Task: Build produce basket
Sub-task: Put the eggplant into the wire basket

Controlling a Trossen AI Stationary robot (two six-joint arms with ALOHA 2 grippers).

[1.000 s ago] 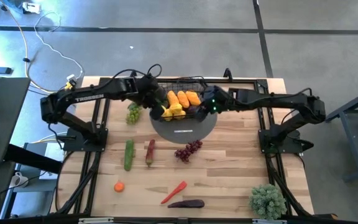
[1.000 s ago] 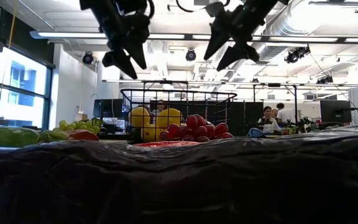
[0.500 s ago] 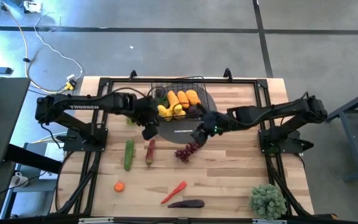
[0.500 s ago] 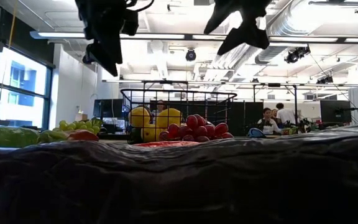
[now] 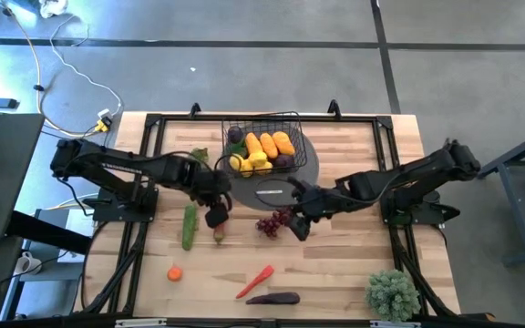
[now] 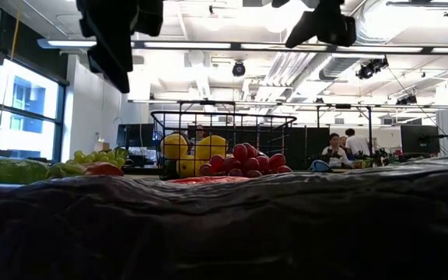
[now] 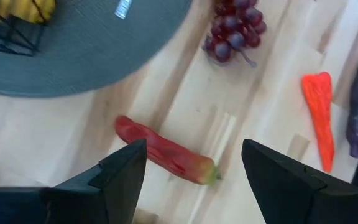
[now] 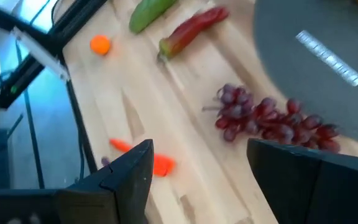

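Left gripper [image 5: 215,215] is hovering over the red chilli [image 5: 219,224], fingers spread apart with nothing between them; in the left wrist view the chilli [image 7: 164,153] is lying in the gap ahead of the two dark fingers [image 7: 120,172]. Right gripper [image 5: 297,221] is hanging just beside the purple grapes [image 5: 274,220], fingers likewise apart and empty, the grapes [image 8: 271,122] showing between them in the right wrist view.

Using the grey round mat [image 5: 294,182] as landmark: the basket [image 5: 264,146] is sitting on the mat's far side, black wire mesh with open grid walls, holding yellow lemons [image 5: 247,162] and orange pieces [image 5: 269,144]. The grapes are lying touching or just off the mat's near edge; which, cannot tell. The chilli is lying just off the mat's near-left edge, smooth and tapered, red fading to a green stem. A green cucumber [image 5: 189,226] is lying beyond the chilli, farther from the mat. An orange carrot [image 5: 254,281], a dark eggplant [image 5: 272,298] and a small round orange fruit [image 5: 174,272] are sitting well clear of the mat toward the near edge.

Table [image 5: 354,264] is pale wood planks inside a black frame. A bushy green plant [image 5: 392,294] is standing at the near right corner. Both arms are reaching inward from the table's sides, bent low at the elbows.

Low view is looking into an open room with ceiling lights and windows; people [image 6: 335,149] are sitting far behind the basket [image 6: 224,144].
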